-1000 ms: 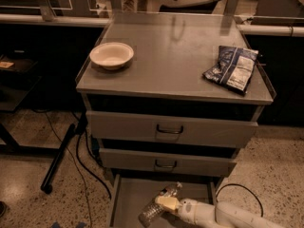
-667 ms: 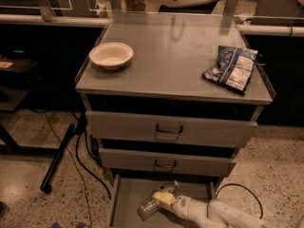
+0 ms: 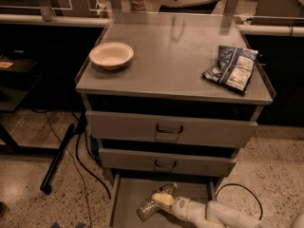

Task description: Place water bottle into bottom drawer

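One end effector (image 3: 163, 199), reaching over the bottom drawer's (image 3: 126, 197) front right corner, is clamped on the bottle (image 3: 148, 207), which lies slanted near the drawer's middle.

Your gripper (image 3: 162, 199) sits inside the open bottom drawer (image 3: 115, 201), against the bottle (image 3: 147, 208). The middle drawer (image 3: 166, 163) front stands just behind. Low side walls flank you, and overhead is open.

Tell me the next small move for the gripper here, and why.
Probably lower slightly, then open. The gripper is closed on the water bottle, which is tilted over the floor of the pulled-out bottom drawer; whether it touches the floor I cannot tell. Releasing there should leave it inside.
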Controlling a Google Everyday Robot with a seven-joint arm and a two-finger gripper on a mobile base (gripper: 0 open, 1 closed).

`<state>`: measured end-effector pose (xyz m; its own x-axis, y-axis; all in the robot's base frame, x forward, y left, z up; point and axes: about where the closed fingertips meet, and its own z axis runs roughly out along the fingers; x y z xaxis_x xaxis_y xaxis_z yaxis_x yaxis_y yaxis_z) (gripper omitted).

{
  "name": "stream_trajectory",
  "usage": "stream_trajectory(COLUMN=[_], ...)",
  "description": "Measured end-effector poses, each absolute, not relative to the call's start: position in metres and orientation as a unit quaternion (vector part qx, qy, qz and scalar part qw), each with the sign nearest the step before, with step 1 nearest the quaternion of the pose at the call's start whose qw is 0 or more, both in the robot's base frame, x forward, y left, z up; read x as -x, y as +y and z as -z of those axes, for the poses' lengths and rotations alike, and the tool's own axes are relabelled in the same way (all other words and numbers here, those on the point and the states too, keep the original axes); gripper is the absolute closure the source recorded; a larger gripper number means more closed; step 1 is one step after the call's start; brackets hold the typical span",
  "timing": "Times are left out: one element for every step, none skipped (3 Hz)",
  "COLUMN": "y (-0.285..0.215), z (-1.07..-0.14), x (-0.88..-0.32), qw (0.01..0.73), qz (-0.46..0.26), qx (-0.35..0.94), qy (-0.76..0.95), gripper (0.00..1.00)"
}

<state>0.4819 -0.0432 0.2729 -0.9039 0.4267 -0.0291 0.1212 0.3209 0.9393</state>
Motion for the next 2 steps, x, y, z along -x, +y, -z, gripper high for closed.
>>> stream_trajectory(y=[-0.036,-0.032], z=[-0.235,-0.223], x=[-0.484,-0.486], qw=[0.124,0.122], qz=[-0.546,-0.543], qx=[-0.199,-0.206], qy=[0.805,0.805], gripper=[1.00,1.00])
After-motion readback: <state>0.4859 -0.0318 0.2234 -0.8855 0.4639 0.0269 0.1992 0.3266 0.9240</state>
